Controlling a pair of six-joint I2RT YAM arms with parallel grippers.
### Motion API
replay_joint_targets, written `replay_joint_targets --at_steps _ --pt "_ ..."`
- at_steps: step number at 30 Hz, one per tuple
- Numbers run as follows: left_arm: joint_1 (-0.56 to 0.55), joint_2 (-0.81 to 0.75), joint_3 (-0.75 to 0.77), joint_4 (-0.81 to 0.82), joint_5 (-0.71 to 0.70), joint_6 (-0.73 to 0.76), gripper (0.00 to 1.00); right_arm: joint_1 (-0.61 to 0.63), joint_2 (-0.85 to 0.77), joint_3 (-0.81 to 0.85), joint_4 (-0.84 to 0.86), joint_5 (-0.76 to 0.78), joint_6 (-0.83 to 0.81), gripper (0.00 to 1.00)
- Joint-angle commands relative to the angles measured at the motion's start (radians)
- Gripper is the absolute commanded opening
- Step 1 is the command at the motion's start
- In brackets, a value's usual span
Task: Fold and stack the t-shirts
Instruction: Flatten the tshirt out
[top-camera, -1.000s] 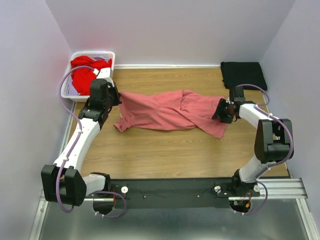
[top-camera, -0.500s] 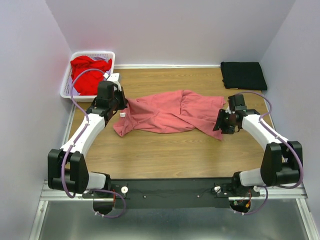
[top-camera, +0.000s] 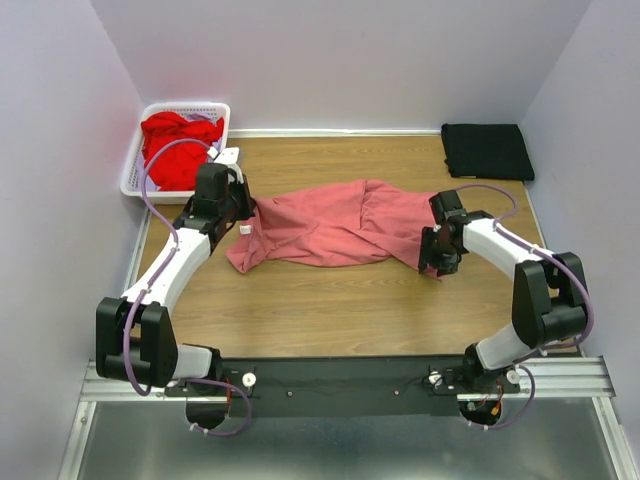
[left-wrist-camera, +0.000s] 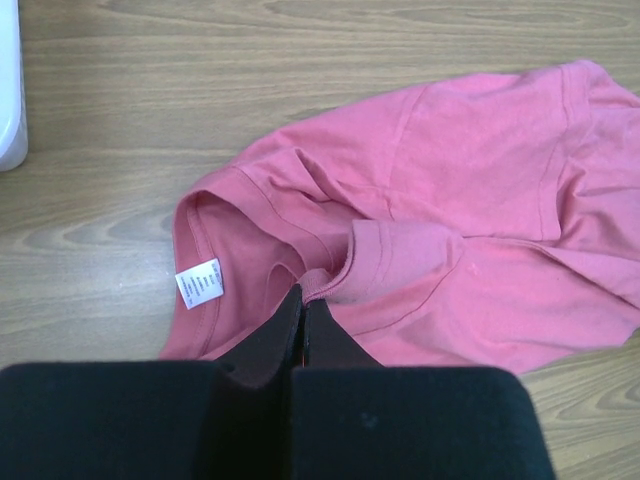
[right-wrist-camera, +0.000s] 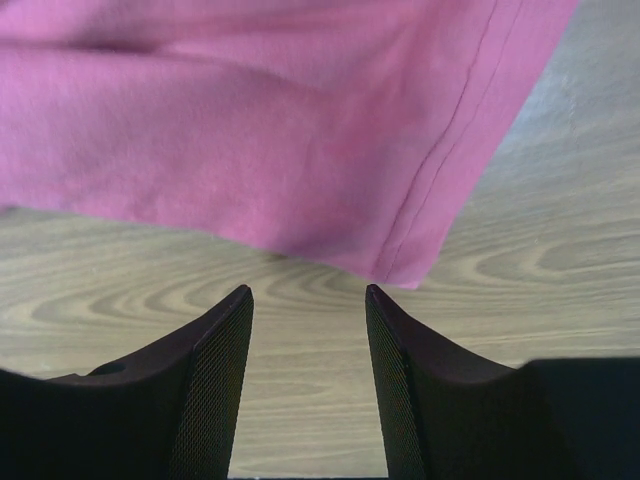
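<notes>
Crumpled pink t-shirt lies mid-table, long axis running left to right, collar at the left. Left gripper pinches fabric beside the collar. Right gripper gapes, apparently empty, just short of the right hem.

Near strip of worktop bare: open passage in front of shirt. Shirt spans mid worktop, left to right. Basket blocks far left corner, black cloth far right corner; bare wood between them.
</notes>
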Motion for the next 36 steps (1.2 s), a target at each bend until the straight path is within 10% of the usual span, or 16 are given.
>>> replay_joint_targets --at_steps 1,18,30,36 --pt "-0.003 -0.025 -0.015 0.024 0.017 0.004 0.0 0.011 0.027 0.056 -0.029 0.093 0.028 0.56" --pt "-0.004 -0.028 -0.023 0.018 0.018 0.005 0.0 0.009 0.095 -0.05 0.067 0.137 0.099 0.51" --pt "-0.003 -0.022 0.0 -0.008 -0.008 0.001 0.0 0.009 0.094 -0.053 0.087 0.127 0.074 0.03" --pt "-0.003 -0.001 0.151 -0.073 -0.061 0.014 0.0 0.009 0.018 0.141 0.024 0.136 0.024 0.0"
